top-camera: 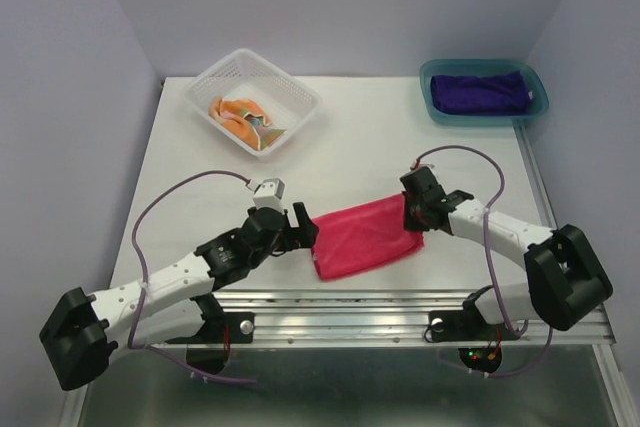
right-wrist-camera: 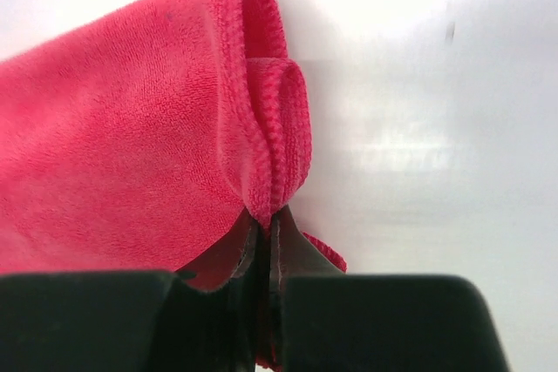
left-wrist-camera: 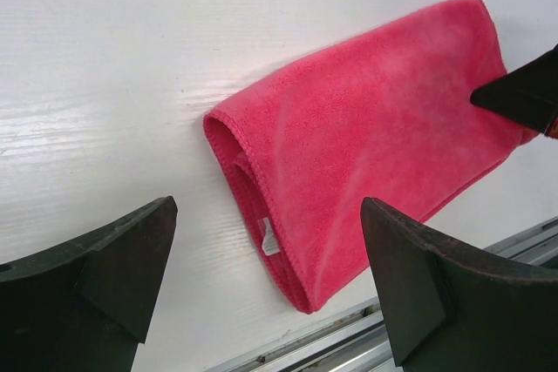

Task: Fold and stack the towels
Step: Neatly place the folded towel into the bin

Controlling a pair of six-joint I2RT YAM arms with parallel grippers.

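1. The right pincer is pressed together on the hemmed right-hand edge of the hot pink towel. The right wrist view shows this pinch closest: the doubled hem bunches up just above the black fingertips.
2. The left pincer gapes fully wide and holds nothing. In its own wrist view the two dark fingers frame the towel's left end without touching it.
3. That left wrist view alone shows a small white tag in the towel's folded left edge; it also shows the tip of the right pincer on the far end.
4. The top view alone gives the layout. The pink towel lies folded on the white surface near its front edge, between the two arms.
5. Well behind it, the deep purple towel lies folded in the teal tray at the back right.
6. The peach towel sits crumpled in the white mesh basket at the back left.
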